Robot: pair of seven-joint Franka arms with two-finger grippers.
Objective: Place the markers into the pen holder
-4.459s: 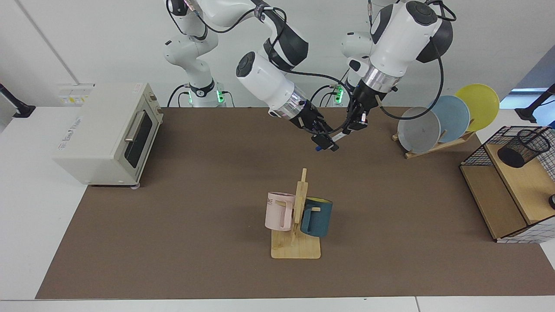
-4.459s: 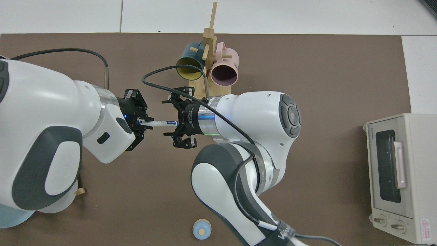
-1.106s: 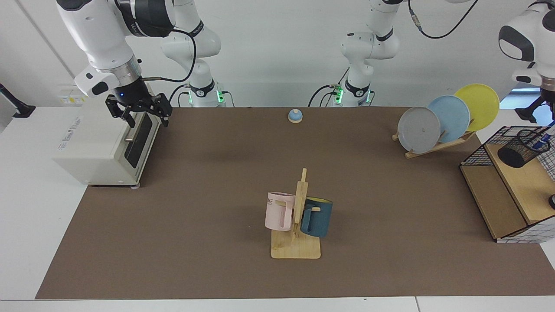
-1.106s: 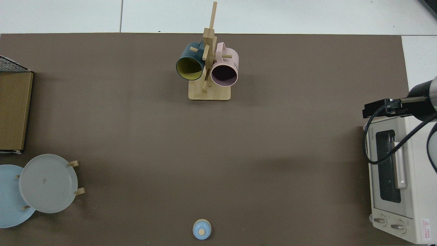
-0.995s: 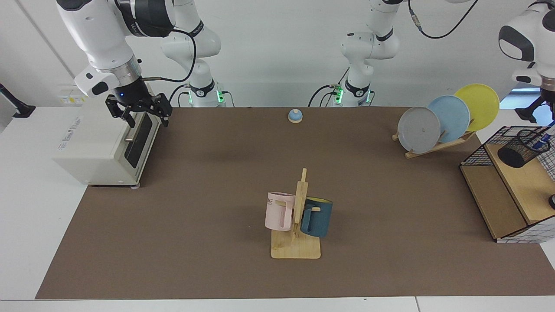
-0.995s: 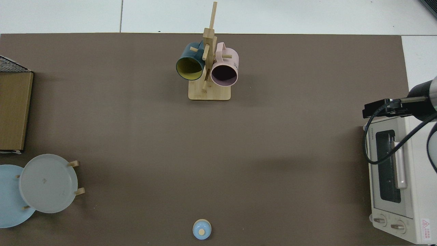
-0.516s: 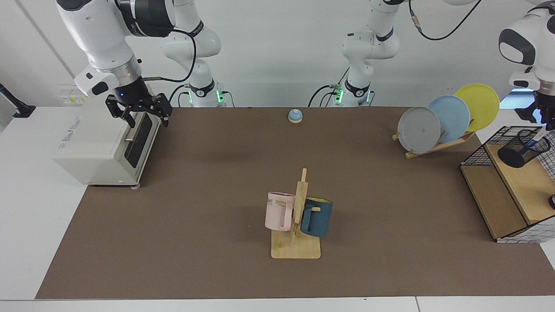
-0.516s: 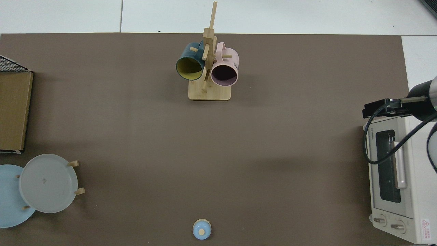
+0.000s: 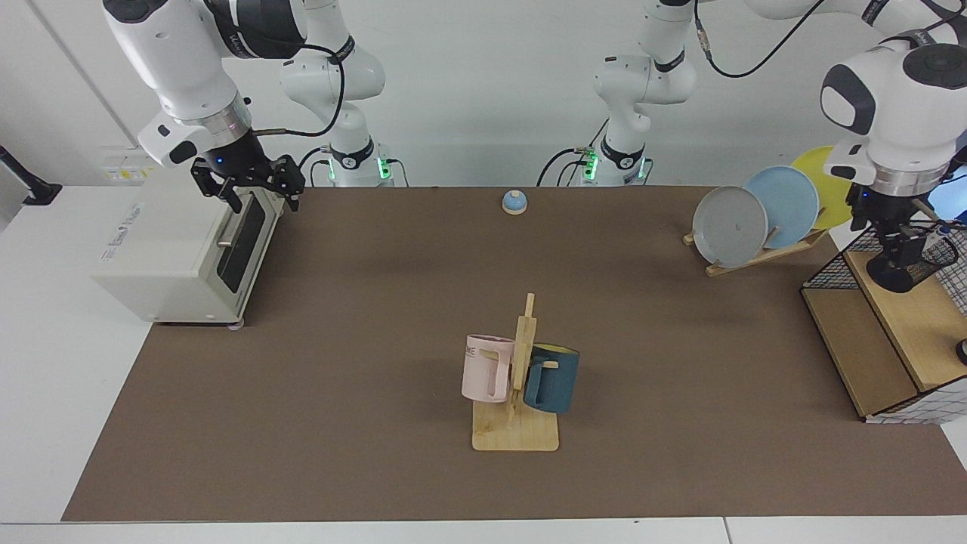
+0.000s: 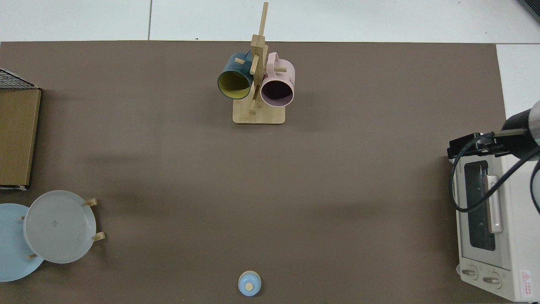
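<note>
Neighbouring pen holder: left gripper (unclear; facing view only); right gripper gapes empty at oven.

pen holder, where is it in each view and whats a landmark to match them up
Facing view: the pen holder sits on the upper wooden shelf of the wire rack at the far right edge, directly under the left hand.
Top view: not in it; only a corner of that rack shows at the far left edge.
Shared landmark: the grey plate in the plate stand, beside the rack in both views.
</note>
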